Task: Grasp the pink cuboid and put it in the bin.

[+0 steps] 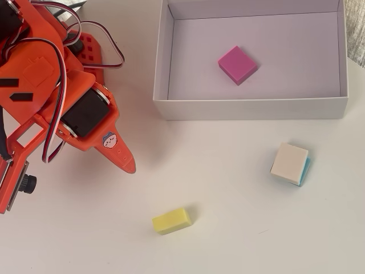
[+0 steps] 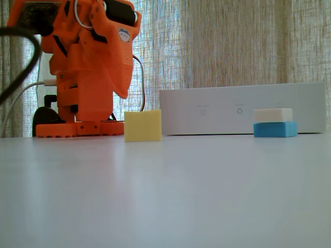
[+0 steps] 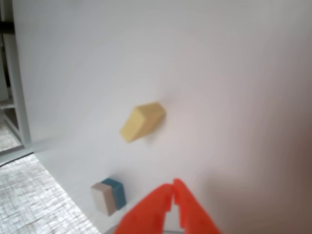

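pink cuboid: small flat magenta-pink matte block (image 1: 237, 64) lies on the floor of the large shallow white box bin (image 1: 251, 107), loose, at about 1 o'clock in the overhead view.
gripper: orange two-finger gripper (image 3: 173, 187) has its tips together, holding nothing, over the white worktop (image 1: 228, 240) at about 9 o'clock, well apart from the bin.
step: placement looks done; arm clear.
next: nothing to grasp; park the arm.
others: yellow oblong block (image 1: 171, 220) at 6 o'clock, cream-topped block with teal underside (image 1: 290, 163) at 4 o'clock, both outside the bin.
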